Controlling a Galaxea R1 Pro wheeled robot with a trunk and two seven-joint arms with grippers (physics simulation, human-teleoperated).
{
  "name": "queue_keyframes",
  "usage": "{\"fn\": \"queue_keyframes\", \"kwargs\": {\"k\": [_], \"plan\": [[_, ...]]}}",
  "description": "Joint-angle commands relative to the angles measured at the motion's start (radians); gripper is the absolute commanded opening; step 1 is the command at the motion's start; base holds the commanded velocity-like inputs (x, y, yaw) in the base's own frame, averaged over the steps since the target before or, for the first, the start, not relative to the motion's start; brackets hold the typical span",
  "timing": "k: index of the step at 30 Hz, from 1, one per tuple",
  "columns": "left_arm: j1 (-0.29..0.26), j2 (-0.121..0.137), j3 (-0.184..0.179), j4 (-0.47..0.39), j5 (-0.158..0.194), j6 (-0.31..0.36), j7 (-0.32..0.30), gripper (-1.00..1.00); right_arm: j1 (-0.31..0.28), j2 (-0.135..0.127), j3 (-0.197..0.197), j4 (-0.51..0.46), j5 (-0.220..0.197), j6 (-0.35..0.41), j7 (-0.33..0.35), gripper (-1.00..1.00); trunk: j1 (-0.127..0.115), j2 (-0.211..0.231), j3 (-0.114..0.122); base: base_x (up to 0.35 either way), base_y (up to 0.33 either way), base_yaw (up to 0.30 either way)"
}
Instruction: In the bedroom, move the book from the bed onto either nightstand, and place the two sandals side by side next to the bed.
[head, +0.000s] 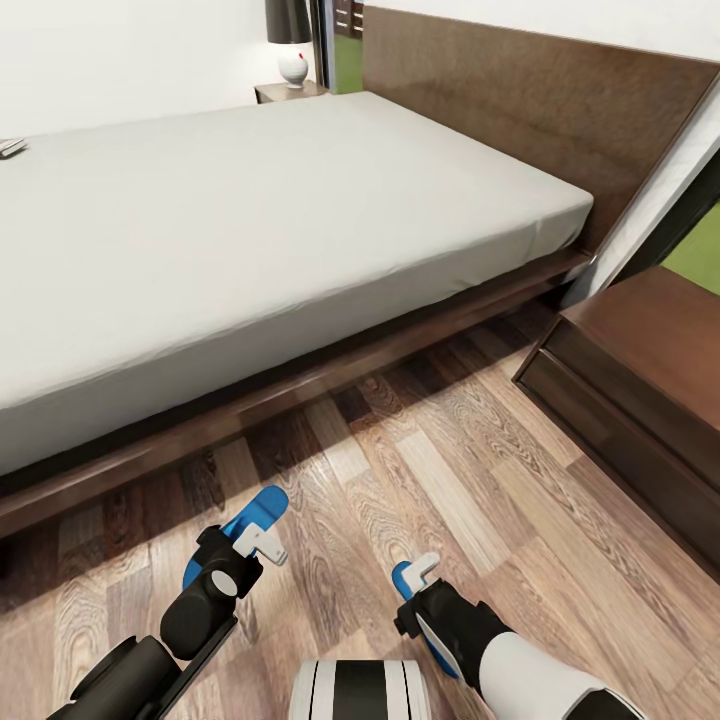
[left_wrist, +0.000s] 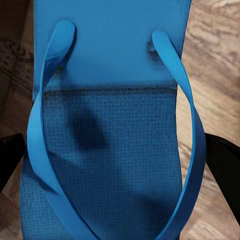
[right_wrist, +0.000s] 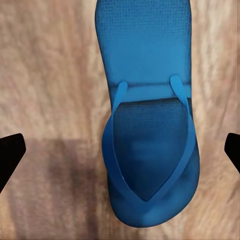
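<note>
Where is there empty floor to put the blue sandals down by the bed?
Bare floor lies between the bed and the nightstand. It is crowded nearer the robot, where both sandals lie under the grippers.

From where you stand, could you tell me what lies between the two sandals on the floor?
In the head view, only bare wood-plank floor lies between the left sandal and the right sandal.

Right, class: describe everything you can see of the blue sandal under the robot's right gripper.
The right sandal is a flat, bright blue flip-flop with a finely dimpled footbed and a thin blue V-strap arching over its front half. It looks like foam or rubber. It lies sole-down on the wood-plank floor. The right gripper hangs above it, jaws spread well wider than the sandal and not touching it.
</note>
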Motion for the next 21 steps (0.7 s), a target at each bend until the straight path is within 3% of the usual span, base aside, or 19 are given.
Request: {"fn": "queue_keyframes", "kwargs": {"k": [1,8,21], "plan": [[-0.001,0.001,-0.003,-0.001,-0.004,0.005,0.001,-1.0,0.0,-0.001,0.006,-0.002,0.0,0.006,-0.003,1.0,0.0,0.0,-0.001,0.0,0.0,0.0],[-0.001,0.001,-0.003,-0.001,-0.004,0.005,0.001,-1.0,-0.001,-0.002,0.005,-0.002,0.0,0.006,-0.003,1.0,0.002,-0.001,-0.02,0.0,0.0,0.0],[-0.001,0.001,-0.004,-0.001,-0.004,0.005,0.001,-1.0,-0.001,-0.014,0.003,-0.002,0.0,0.005,-0.003,1.0,0.002,-0.001,-0.02,0.0,0.0,0.0]]}}
